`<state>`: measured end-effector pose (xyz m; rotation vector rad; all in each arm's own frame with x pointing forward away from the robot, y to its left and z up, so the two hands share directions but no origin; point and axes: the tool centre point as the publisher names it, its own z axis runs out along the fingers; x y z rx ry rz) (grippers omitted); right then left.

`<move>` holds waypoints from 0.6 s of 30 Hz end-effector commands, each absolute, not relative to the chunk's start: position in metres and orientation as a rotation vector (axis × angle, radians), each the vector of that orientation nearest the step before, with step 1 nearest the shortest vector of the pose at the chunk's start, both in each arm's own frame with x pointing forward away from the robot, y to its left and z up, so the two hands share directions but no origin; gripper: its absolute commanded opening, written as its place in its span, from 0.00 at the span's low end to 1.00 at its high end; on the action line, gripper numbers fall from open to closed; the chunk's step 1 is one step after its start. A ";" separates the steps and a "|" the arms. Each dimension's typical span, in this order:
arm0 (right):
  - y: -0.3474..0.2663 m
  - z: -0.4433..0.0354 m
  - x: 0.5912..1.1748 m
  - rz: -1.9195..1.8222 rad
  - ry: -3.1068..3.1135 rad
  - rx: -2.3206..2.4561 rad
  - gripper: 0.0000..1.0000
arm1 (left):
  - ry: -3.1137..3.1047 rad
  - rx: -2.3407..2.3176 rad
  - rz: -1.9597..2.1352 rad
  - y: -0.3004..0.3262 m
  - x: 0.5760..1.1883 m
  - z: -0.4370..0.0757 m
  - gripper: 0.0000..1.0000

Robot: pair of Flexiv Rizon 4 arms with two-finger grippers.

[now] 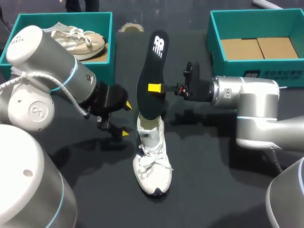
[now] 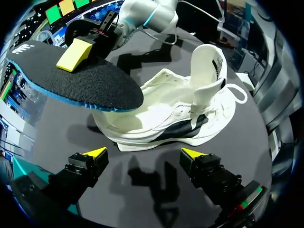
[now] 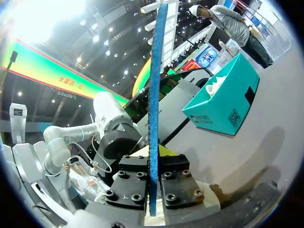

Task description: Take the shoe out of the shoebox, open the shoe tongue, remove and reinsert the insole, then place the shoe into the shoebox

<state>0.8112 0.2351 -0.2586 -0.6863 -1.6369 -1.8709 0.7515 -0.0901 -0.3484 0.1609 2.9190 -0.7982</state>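
Observation:
A white shoe (image 1: 152, 156) lies on the black table, toe toward the near edge, tongue pulled up. In the left wrist view the white shoe (image 2: 190, 114) lies just ahead of my open left gripper (image 2: 143, 153). My left gripper (image 1: 126, 119) hangs to the shoe's left. A black insole (image 1: 151, 76) with a blue edge is held above the shoe's heel, its lower end at the shoe's opening. My right gripper (image 1: 155, 88) is shut on the insole's middle. Edge-on, the insole (image 3: 155, 95) stands between my right gripper's (image 3: 153, 183) fingers.
A teal shoebox (image 1: 66, 21) at the back left holds a beige shoe (image 1: 78, 40). A second teal box (image 1: 256, 26) at the back right has a cardboard floor. A small fan-shaped object (image 1: 130, 27) lies at the table's far edge.

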 end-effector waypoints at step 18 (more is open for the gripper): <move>0.232 -0.262 0.812 -1.878 -1.642 -0.679 0.00 | 2.908 0.058 -0.844 -0.104 0.766 -0.358 1.00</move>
